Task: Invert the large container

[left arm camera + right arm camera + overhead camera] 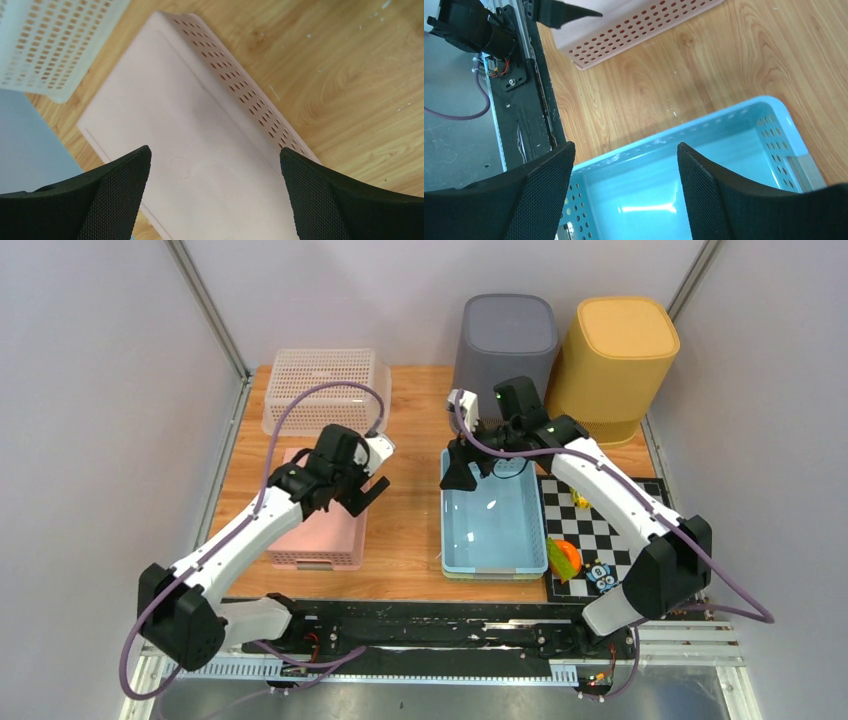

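Note:
A light blue perforated basket (pixel 495 530) stands upright and empty mid-table; it also shows in the right wrist view (pixel 704 150). My right gripper (pixel 483 468) hovers over its far end, jaws open and empty (pixel 624 195). A pink perforated basket (pixel 320 535) lies upside down on the left, its flat bottom showing in the left wrist view (pixel 190 130) and its edge in the right wrist view (pixel 639 25). My left gripper (pixel 362 495) hangs just above its far right part, jaws open and empty (pixel 215 195).
A whitish perforated basket (pixel 322 385) lies upside down at the back left (pixel 45 45). A grey bin (pixel 507 340) and a yellow bin (pixel 612 350) stand at the back. A checkered mat (pixel 600 530) on the right carries an orange-green toy (pixel 565 558) and small figures.

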### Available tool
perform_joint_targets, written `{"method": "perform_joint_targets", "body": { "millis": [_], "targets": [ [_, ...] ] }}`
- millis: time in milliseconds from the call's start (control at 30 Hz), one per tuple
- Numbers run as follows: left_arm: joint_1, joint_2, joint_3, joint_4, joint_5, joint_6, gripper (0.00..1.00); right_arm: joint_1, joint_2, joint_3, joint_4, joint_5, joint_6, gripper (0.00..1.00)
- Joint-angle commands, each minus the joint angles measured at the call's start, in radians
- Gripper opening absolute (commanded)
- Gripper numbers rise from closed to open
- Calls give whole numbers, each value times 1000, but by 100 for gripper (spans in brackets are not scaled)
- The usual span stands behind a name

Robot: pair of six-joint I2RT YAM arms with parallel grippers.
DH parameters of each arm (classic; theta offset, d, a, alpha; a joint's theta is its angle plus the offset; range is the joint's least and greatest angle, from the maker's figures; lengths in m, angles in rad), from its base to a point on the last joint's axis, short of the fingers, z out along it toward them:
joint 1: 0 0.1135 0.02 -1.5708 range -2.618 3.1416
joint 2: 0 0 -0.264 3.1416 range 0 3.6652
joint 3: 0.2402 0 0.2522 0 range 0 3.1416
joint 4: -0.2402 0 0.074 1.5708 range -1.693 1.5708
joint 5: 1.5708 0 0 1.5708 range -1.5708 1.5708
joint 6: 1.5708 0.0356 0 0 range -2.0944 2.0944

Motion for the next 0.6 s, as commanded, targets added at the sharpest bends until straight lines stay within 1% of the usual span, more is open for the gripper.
{"method": "perform_joint_targets", "body": {
  "millis": [0, 100, 233, 433, 567],
  "targets": [
    [-44, 69, -26, -25, -45, 20, 100, -53, -58, -59, -7, -77, -48, 77],
    [-45, 109, -28, -24, -15, 2, 100, -63, -73, -78, 9, -96, -49, 77],
    [-46, 157, -41, 0, -28, 1, 100, -63, -77, -89, 18, -117, -48, 78],
    [-42, 217, -50, 25, -98, -5, 100, -63, -76, -119, 36, -130, -50, 78],
    [6, 238, -59, 28, -106, -20, 100, -63, -77, -125, 41, -137, -48, 78]
  ]
}}
